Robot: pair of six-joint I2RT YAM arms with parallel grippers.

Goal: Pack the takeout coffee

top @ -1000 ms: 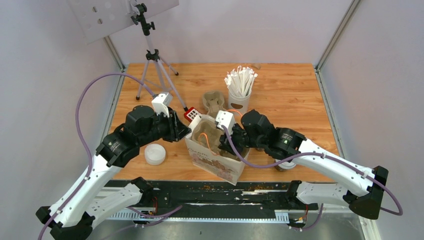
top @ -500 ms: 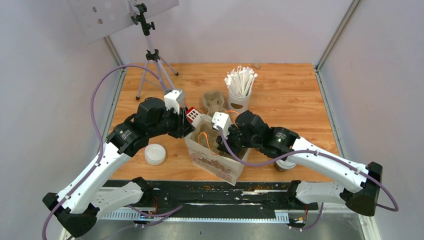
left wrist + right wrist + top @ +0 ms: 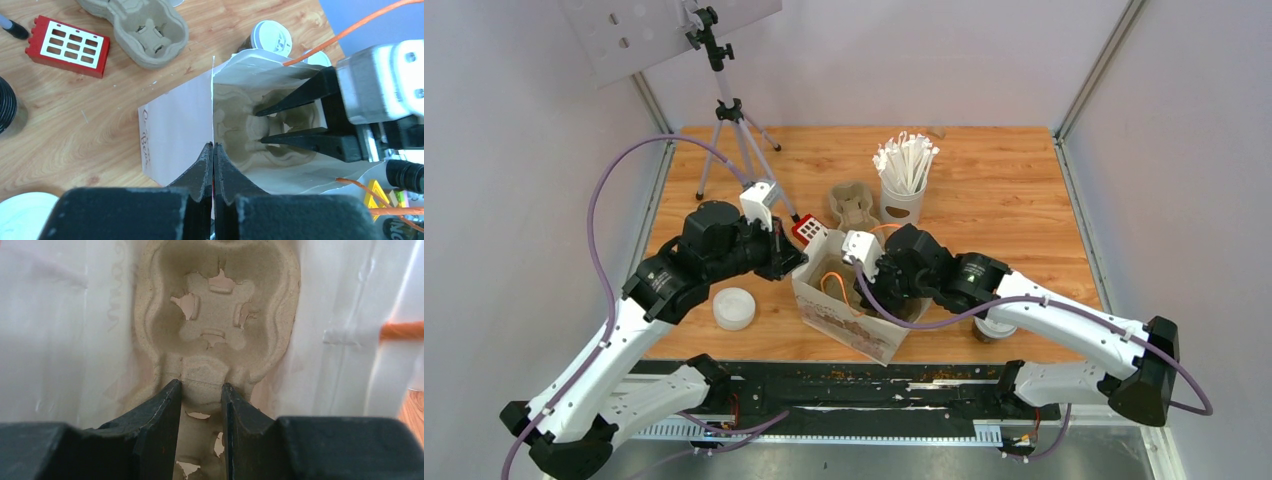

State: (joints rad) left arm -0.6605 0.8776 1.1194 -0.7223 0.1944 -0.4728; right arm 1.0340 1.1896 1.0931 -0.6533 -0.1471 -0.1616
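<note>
A white paper bag stands open at the table's near middle. My left gripper is shut on the bag's left rim. My right gripper reaches down inside the bag, shut on the middle ridge of a beige pulp cup tray; the left wrist view shows the right gripper and that tray from above. Two takeout coffee cups with white lids stand right of the bag, one plain, the other half hidden. From the top, one cup shows under my right arm.
A second pulp tray and a red block lie behind the bag. A white cup of wrapped sticks stands further back, a tripod at the back left. A white round lid-like disc lies left of the bag.
My left gripper opened wider, then shut on the bag's left rim. My right gripper has moved lower into the bag with the tray.
</note>
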